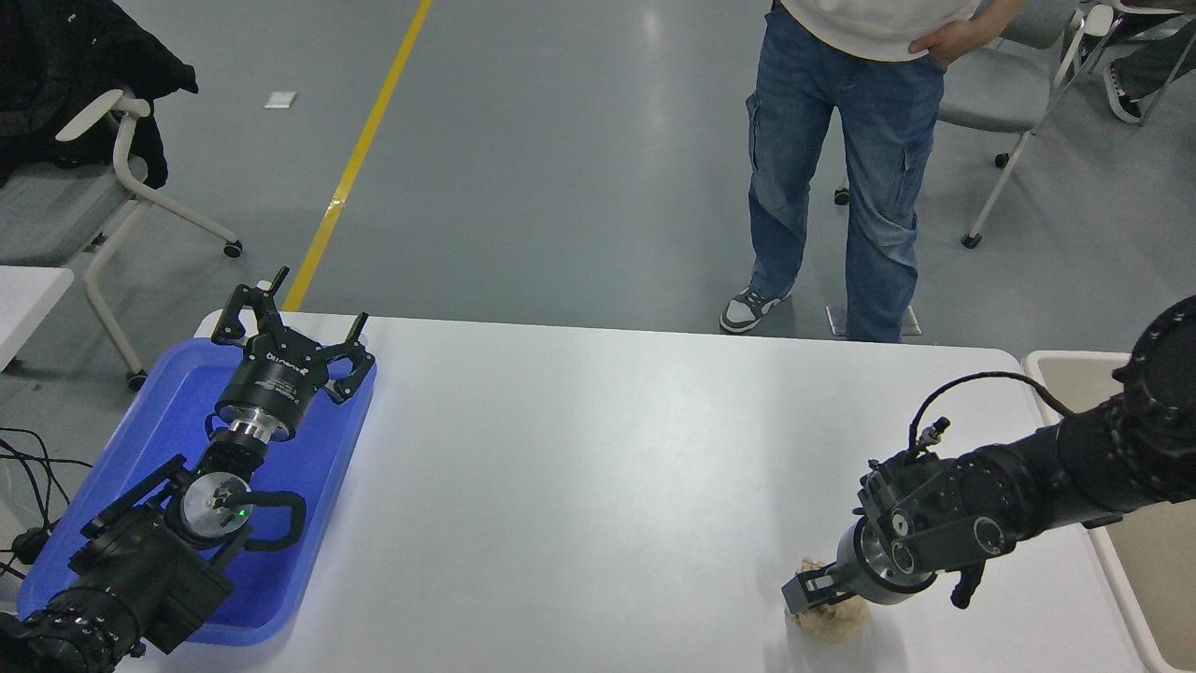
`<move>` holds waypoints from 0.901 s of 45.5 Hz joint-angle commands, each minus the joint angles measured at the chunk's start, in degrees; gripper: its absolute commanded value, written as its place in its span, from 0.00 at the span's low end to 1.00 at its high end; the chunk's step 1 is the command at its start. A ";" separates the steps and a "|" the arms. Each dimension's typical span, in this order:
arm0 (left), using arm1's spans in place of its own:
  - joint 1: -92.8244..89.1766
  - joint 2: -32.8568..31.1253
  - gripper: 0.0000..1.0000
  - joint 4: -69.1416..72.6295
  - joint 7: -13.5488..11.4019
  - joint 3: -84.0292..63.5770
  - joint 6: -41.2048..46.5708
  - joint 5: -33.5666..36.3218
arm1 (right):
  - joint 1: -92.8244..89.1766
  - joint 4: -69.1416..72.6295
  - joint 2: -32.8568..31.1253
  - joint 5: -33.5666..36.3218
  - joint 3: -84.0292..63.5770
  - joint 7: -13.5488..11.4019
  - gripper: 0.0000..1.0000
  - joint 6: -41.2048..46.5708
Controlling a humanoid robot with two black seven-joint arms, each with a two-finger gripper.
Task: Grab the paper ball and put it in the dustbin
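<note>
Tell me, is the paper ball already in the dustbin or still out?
Out. The paper ball lies on the table under the right gripper, beside the dustbin.

1 head view, high, robot's side, facing forward and down, white table (598, 449)

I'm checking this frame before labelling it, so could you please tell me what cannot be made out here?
- Right claw in the head view: its own wrist and the paper ball hide whether it is open or shut.
- Ball: the claw covers its top.
- Dustbin: cut off by the right edge and crossed by the right arm.
- Person: cut off above the waist by the top edge.
</note>
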 commanded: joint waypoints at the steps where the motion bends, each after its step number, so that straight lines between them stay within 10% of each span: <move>1: 0.01 0.00 1.00 0.00 0.00 0.00 0.00 0.00 | -0.55 0.24 0.05 0.05 0.08 0.00 0.83 0.29; 15: 0.01 0.00 1.00 0.00 0.00 0.00 0.00 0.00 | -0.90 0.94 0.05 -0.04 0.08 0.09 0.00 3.98; 41: 0.01 0.00 1.00 0.00 0.00 0.00 0.00 0.00 | 10.08 9.28 -5.83 3.30 -0.97 0.35 0.00 8.73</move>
